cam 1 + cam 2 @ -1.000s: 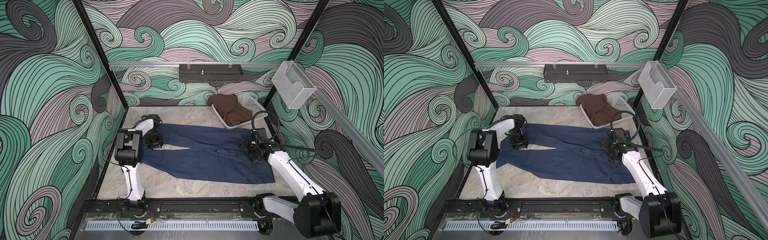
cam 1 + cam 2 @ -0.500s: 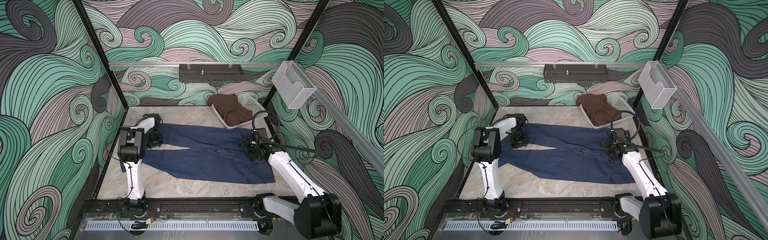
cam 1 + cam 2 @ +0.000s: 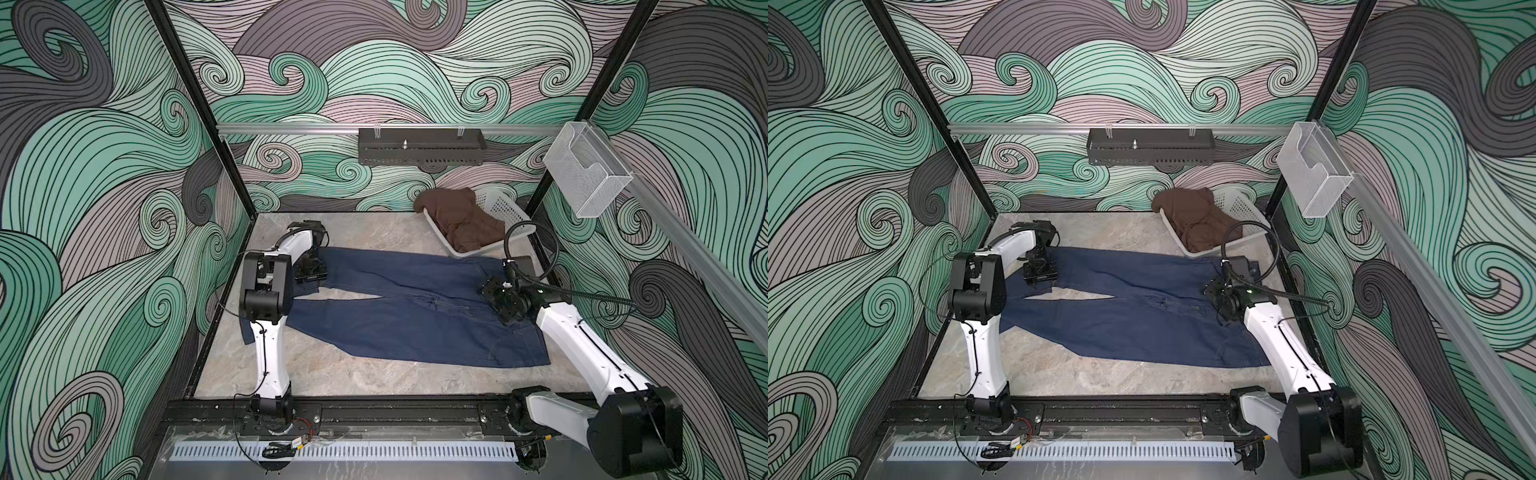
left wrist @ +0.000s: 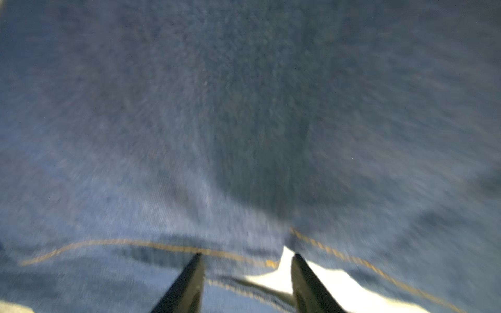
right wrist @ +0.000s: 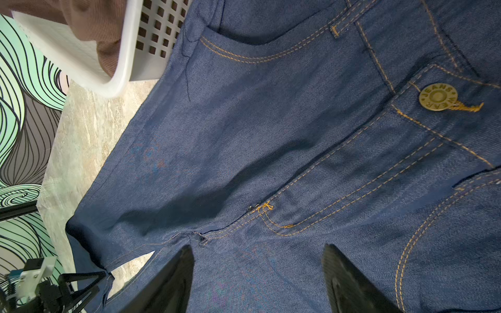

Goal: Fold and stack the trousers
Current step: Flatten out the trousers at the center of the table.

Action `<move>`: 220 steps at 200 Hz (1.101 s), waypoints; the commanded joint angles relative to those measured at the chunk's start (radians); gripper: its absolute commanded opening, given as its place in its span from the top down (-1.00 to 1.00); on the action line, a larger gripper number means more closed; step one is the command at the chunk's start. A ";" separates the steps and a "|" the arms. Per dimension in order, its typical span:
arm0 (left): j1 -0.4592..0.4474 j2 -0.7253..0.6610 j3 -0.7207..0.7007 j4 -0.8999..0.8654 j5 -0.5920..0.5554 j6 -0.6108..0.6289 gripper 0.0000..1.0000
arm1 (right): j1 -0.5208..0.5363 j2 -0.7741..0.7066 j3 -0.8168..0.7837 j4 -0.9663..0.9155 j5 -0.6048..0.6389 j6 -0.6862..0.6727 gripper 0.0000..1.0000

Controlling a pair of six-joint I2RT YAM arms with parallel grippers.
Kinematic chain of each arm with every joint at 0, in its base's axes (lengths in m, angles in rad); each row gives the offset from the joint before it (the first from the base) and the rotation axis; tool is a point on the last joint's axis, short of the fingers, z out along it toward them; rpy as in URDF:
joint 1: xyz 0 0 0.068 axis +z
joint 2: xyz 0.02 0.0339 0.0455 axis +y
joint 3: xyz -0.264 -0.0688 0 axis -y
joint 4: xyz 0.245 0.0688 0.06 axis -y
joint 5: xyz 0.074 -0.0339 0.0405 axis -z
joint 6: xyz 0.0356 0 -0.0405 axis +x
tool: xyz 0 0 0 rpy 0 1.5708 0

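The trousers [image 3: 415, 307] [image 3: 1142, 316] are dark blue jeans with orange stitching. They lie flat on the table, waist to the right, legs to the left. My left gripper [image 3: 309, 274] [image 3: 1040, 276] is down at the end of the far leg. In the blurred left wrist view its fingers stand apart, and the stitched hem [image 4: 238, 257] lies between them. My right gripper [image 3: 492, 291] [image 3: 1214, 291] hovers over the fly, near the metal button [image 5: 437, 97]. It [image 5: 259, 249] is open wide over flat denim and holds nothing.
A white basket [image 3: 498, 208] [image 5: 122, 54] stands at the back right, beside the far hip of the trousers, with a brown garment [image 3: 461, 216] in it. A wire bin [image 3: 586, 174] hangs on the right rail and a black tray [image 3: 419, 145] on the back rail. Patterned walls enclose the table.
The left arm's elbow has shifted a little to the right while its gripper stays at the leg end. The right arm and the trousers have not visibly moved.
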 commanded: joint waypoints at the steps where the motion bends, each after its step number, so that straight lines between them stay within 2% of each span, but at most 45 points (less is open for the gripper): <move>1: -0.004 0.046 0.005 -0.042 -0.027 0.000 0.08 | 0.005 0.005 -0.018 0.005 0.005 -0.009 -0.50; 21: -0.004 0.042 -0.003 -0.043 -0.023 0.005 0.24 | 0.005 0.004 -0.017 0.005 0.007 -0.010 -0.50; 51: -0.004 0.005 0.017 -0.075 -0.038 0.021 0.70 | 0.004 0.003 -0.015 0.005 0.010 -0.012 -0.49; 74: 0.005 -0.037 0.090 -0.132 -0.067 0.038 1.00 | 0.005 0.005 -0.014 0.004 0.013 -0.013 -0.49; 119: 0.069 -0.028 0.389 -0.267 -0.143 0.106 1.00 | 0.003 -0.001 -0.007 0.001 0.012 -0.016 -0.49; 150: 0.144 0.138 0.779 -0.361 -0.210 0.139 1.00 | 0.001 -0.006 0.009 -0.014 0.020 -0.028 -0.49; 176: 0.213 0.257 1.034 -0.343 -0.253 0.143 1.00 | -0.005 -0.013 0.026 -0.038 0.022 -0.044 -0.49; 184: 0.236 0.277 1.069 -0.330 -0.254 0.125 0.73 | -0.008 -0.018 0.029 -0.046 0.023 -0.050 -0.49; 191: 0.254 0.285 1.081 -0.321 -0.223 0.112 0.32 | -0.012 -0.024 0.034 -0.057 0.023 -0.054 -0.50; 198: 0.267 0.282 1.076 -0.315 -0.190 0.100 0.03 | -0.017 -0.031 0.037 -0.068 0.023 -0.060 -0.50; 207: 0.272 0.267 1.056 -0.314 -0.168 0.095 -0.11 | -0.024 -0.043 0.042 -0.083 0.026 -0.067 -0.51; 220: 0.271 0.215 0.988 -0.317 -0.133 0.078 -0.21 | -0.037 -0.065 0.044 -0.104 0.030 -0.072 -0.51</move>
